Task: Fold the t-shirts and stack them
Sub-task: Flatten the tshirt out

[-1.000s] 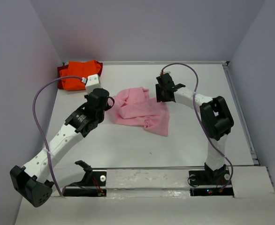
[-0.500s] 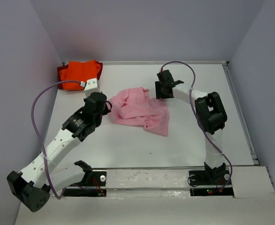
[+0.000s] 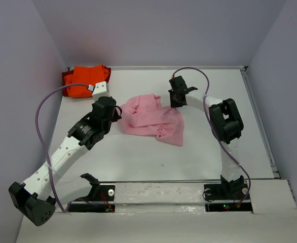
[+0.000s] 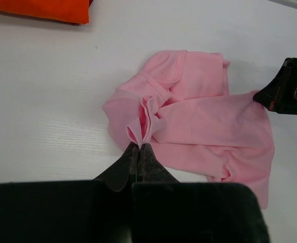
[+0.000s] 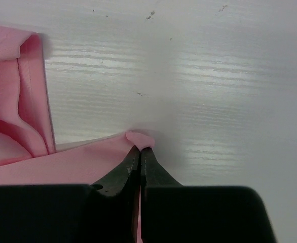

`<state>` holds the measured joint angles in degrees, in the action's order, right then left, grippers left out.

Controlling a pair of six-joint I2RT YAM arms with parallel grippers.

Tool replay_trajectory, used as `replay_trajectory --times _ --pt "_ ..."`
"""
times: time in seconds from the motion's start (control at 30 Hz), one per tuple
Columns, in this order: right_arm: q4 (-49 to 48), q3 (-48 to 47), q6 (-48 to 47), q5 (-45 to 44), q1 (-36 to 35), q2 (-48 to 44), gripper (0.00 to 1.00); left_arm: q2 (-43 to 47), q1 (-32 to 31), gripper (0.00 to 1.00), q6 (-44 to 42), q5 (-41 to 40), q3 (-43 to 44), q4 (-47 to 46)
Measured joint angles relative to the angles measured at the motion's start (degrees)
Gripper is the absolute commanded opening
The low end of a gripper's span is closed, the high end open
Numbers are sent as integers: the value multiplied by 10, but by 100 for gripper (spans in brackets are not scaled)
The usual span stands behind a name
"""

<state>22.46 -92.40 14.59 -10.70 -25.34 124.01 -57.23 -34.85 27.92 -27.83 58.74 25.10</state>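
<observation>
A light pink t-shirt (image 3: 153, 119) lies crumpled in the middle of the white table. My left gripper (image 4: 139, 146) is shut on a bunched fold at the pink t-shirt's (image 4: 204, 121) left edge. At the shirt's far right corner, my right gripper (image 5: 140, 148) is shut, pinching the tip of the pink t-shirt (image 5: 62, 162) against the table. In the top view the left gripper (image 3: 119, 110) and right gripper (image 3: 176, 104) hold opposite sides of the shirt. Orange t-shirts (image 3: 86, 81) lie folded in the far left corner, and their edge (image 4: 37, 9) shows in the left wrist view.
Grey walls enclose the table on three sides. The left arm's purple cable (image 3: 47, 109) loops over the left side and the right arm's cable (image 3: 196, 76) arcs near the back. A raised rail (image 3: 257, 116) runs along the table's right edge.
The right gripper has shut on the pink shirt's far right corner. The left arm shifted slightly, still holding its fold.
</observation>
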Motion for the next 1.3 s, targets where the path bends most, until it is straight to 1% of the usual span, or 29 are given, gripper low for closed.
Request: replay_trajectory --times 0.2,0.33,0.4,0.53,0.67,0.77,0.93,1.03,1.17,1.3 --pt "0 0 -1 4 1 0 0 0 0 0 -1 2 0 0" --pt "10 28 -2 7 2 -35 0 0 0 0 -12 -1 0 0" --pt "29 58 -3 6 2 -85 0 0 0 0 -21 -6 0 1" --pt "47 99 -6 -3 2 -253 0 0 0 0 -46 -23 22 13" --pt "62 95 -10 -20 2 -438 0 0 1 0 -68 -45 72 21" --pt "80 71 -13 -39 2 -542 0 4 1 0 -80 -59 110 21" --pt "128 61 -11 -62 2 -646 0 41 1 0 -90 -78 125 20" --pt "178 62 -12 -77 2 -688 0 66 1 0 -98 -88 148 31" --pt "236 40 -13 -91 2 -731 0 77 1 0 -101 -91 214 43" --pt "257 23 -11 -88 2 -775 0 108 1 0 -101 -91 221 44"
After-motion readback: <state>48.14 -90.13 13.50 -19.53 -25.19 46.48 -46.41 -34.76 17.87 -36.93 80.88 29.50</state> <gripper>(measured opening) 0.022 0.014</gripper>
